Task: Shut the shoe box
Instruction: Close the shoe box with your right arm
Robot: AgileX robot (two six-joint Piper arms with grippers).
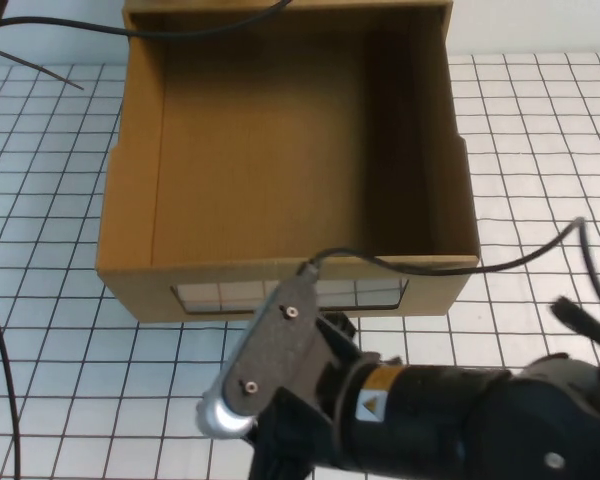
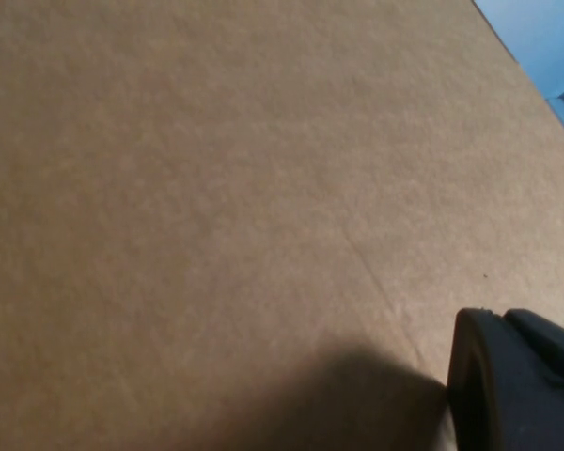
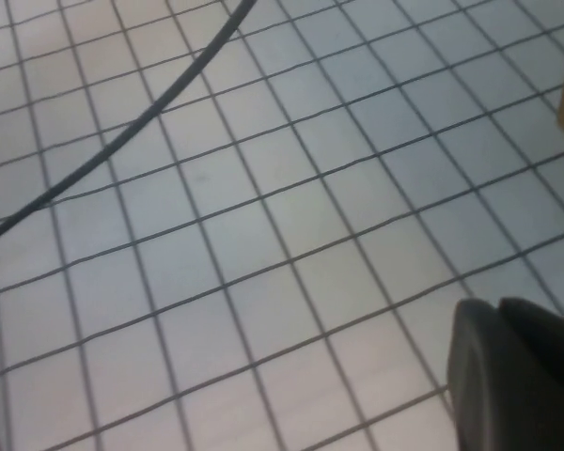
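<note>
The brown cardboard drawer-style shoe box [image 1: 280,150] is sitting open in the upper middle of the high view, filling most of the top half of the frame, its bare inside facing up. Its front wall is running across the centre of the frame, and a clear rectangular window [image 1: 220,296] is showing in that wall, partly hidden behind the arm.

The right gripper [image 1: 315,330] is sitting in the lower middle of the high view, just below the box front, at the end of the black arm reaching in from the lower right corner. Whether its jaws are spread or pressed together cannot be told (the wrist camera plate is covering them). In the right wrist view only a dark piece of it [image 3: 517,371] is showing at the lower right, over the white grid-lined surface [image 3: 263,235].

A thin black cable [image 1: 450,268] is crossing the front right corner of the box.

The left gripper [image 2: 512,381] is appearing only as a dark edge in the lower right of the left wrist view, close against plain brown cardboard [image 2: 244,188]; its jaws cannot be judged either.
</note>
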